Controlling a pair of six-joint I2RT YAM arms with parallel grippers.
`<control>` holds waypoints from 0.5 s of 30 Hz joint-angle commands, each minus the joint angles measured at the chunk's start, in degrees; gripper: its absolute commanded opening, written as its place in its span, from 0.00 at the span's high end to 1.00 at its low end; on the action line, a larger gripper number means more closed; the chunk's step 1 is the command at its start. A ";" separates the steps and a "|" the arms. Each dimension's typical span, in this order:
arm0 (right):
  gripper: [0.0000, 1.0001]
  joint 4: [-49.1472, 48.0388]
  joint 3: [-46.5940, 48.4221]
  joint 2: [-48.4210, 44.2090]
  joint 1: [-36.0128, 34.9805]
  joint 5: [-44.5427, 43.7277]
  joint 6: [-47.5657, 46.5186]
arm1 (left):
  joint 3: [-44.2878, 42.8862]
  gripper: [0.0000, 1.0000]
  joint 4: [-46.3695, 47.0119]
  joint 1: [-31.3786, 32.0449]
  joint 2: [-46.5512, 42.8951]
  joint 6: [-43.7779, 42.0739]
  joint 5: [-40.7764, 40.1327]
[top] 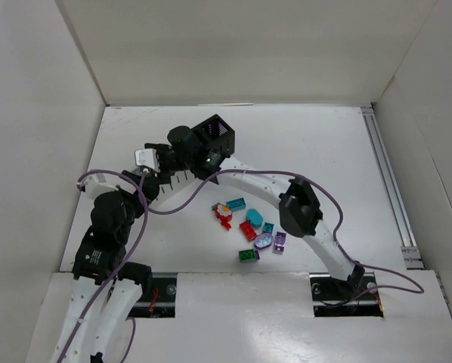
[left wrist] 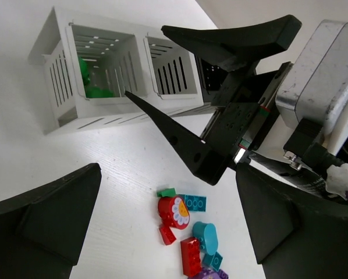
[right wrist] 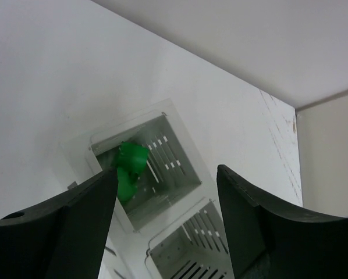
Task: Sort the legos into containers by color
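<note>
The loose legos (top: 249, 227) lie in a cluster on the table: a red oval with a flower face (left wrist: 177, 211), a teal brick (left wrist: 195, 202), a teal oval (left wrist: 206, 235), a red brick (left wrist: 190, 256) and purple pieces (top: 280, 241). The white container (left wrist: 113, 64) holds green bricks (right wrist: 127, 168) in its end compartment; its second compartment (left wrist: 174, 67) looks empty. The black container (top: 215, 134) joins it. My right gripper (right wrist: 168, 226) is open and empty, hovering above the white container. My left gripper (left wrist: 168, 232) is open and empty, by the left end of the white container.
The right arm (top: 301, 208) arches over the table from the near right, passing behind the lego cluster. Its fingers (left wrist: 180, 145) and silver camera block (left wrist: 319, 75) fill the upper right of the left wrist view. Walls enclose the table on three sides.
</note>
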State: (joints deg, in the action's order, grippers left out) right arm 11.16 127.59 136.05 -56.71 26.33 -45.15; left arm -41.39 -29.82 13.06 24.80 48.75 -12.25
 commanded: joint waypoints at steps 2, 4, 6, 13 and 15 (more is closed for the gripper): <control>0.24 -3.07 -5.58 -10.17 1.07 -6.53 -0.21 | -2.73 0.00 2.23 0.21 1.66 -3.57 5.21; 0.17 -3.86 -11.73 -15.44 2.12 -10.93 -0.21 | -2.73 0.00 3.01 0.21 3.58 -5.68 8.71; 0.14 -4.65 -18.56 -19.14 4.75 -17.26 1.88 | -2.73 0.00 4.59 0.21 4.82 -7.00 11.36; 0.00 -11.41 -43.95 -37.85 19.58 -24.13 12.53 | 0.24 0.00 10.57 0.83 12.20 -10.95 21.47; 0.00 -12.03 -49.43 -44.97 22.42 -25.43 13.59 | 1.91 0.00 13.37 1.53 15.00 -10.96 23.39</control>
State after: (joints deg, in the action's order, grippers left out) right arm 4.49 83.70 98.32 -37.93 5.41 -36.58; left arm -41.52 -21.17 13.93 37.28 40.56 5.98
